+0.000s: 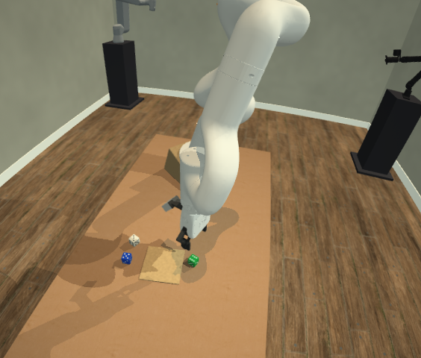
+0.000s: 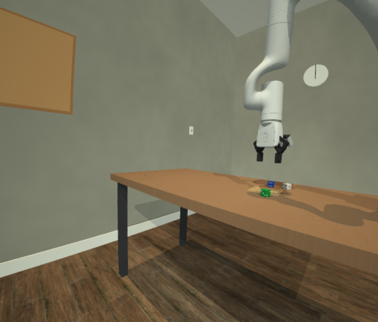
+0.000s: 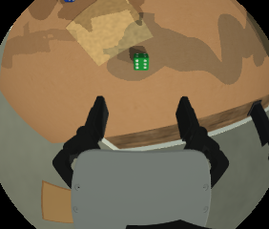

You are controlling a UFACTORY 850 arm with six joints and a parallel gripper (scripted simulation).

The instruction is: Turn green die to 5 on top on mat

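The green die (image 1: 192, 260) lies on the table just off the right edge of the tan mat (image 1: 162, 264); it also shows in the side view (image 2: 265, 192) and in the wrist view (image 3: 141, 61). The blue die (image 1: 126, 258) and the white die (image 1: 133, 239) lie on the table left of the mat. My gripper (image 2: 268, 157) is open and empty, hanging well above the table over the mat's far right corner. In the wrist view the fingers stand wide apart with the green die ahead of them. I cannot read the green die's top face for sure.
A brown box (image 1: 172, 160) stands at the arm's base at the back of the table. Two black pedestals with camera arms (image 1: 121, 73) (image 1: 390, 133) stand on the floor. The table's near edge shows in the wrist view (image 3: 173, 135).
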